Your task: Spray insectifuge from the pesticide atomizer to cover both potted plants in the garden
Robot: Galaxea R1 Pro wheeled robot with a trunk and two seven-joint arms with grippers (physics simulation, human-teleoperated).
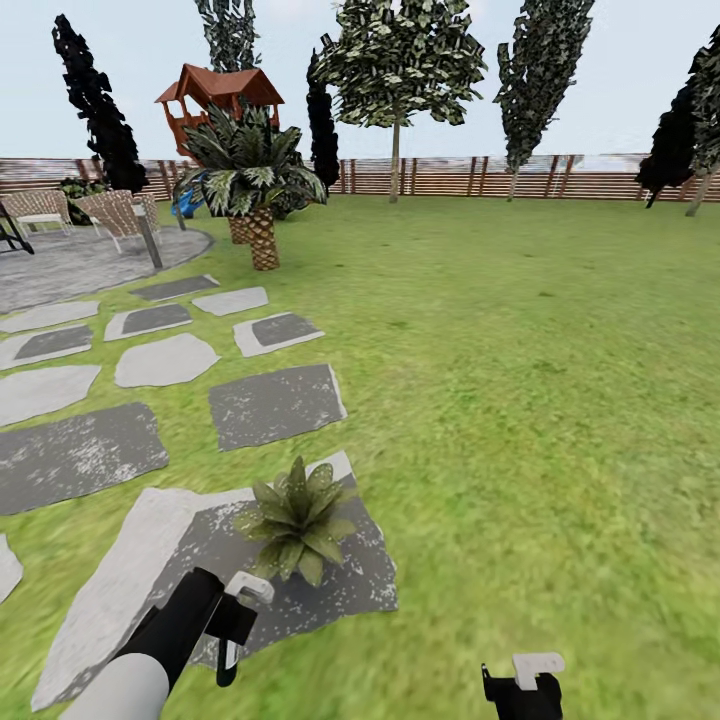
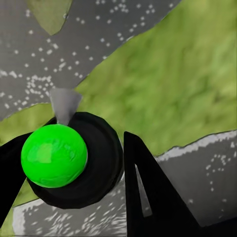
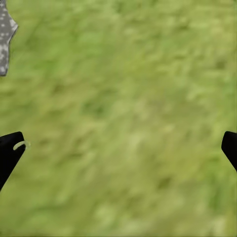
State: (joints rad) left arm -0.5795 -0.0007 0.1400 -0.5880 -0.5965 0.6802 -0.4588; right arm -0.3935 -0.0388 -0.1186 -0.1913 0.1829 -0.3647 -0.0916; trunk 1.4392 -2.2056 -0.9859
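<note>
Green-capped black atomizer (image 2: 64, 160) clamped in our left gripper (image 1: 232, 620), beside the potted plant.
Small green rosette potted plant (image 1: 297, 520) sits just ahead on speckled grey stepping stone (image 1: 340, 590), likely within spray reach; right gripper (image 1: 522, 680) spread apart, idle above lawn (image 1: 520, 400).

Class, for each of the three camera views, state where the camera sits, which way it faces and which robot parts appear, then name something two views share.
Head view: high on the robot, facing forward and down over lawn; both arms show.
Left wrist view: by the left gripper, facing down; its jaws are shut on the black atomizer with a bright green ball.
Right wrist view: by the right gripper, facing down at grass; jaws spread wide.
Shared: the speckled grey stepping stone appears in head and left wrist views.
</note>
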